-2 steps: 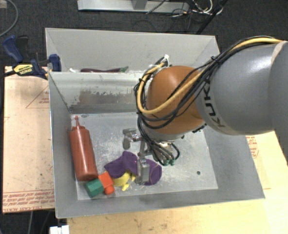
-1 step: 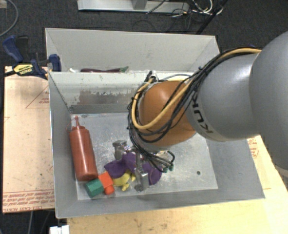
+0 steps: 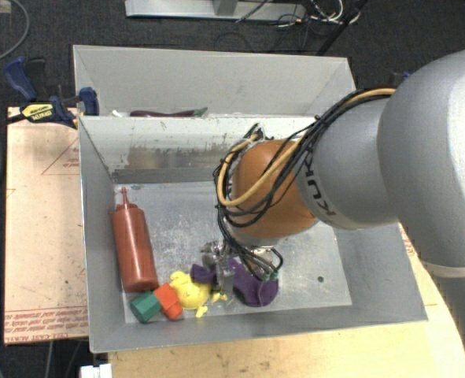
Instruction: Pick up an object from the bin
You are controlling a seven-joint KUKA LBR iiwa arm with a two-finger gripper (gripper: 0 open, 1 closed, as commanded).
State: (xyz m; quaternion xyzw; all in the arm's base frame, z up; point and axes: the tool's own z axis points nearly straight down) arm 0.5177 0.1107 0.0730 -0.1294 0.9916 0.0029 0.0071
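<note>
My gripper (image 3: pixel 221 264) reaches down near the bin's front wall, below the orange cover, and sits right over a purple soft toy (image 3: pixel 252 288). The toy spreads to both sides of the gripper, and part of it is hidden beneath it. Just left of the gripper, touching the purple toy, lies a yellow rubber duck (image 3: pixel 188 290). Whether anything is held cannot be made out.
An orange block (image 3: pixel 168 301) and a green block (image 3: pixel 144 307) lie left of the duck in the front left corner. A red squeeze bottle (image 3: pixel 133 246) lies along the left wall. The arm covers part of the bin's right half.
</note>
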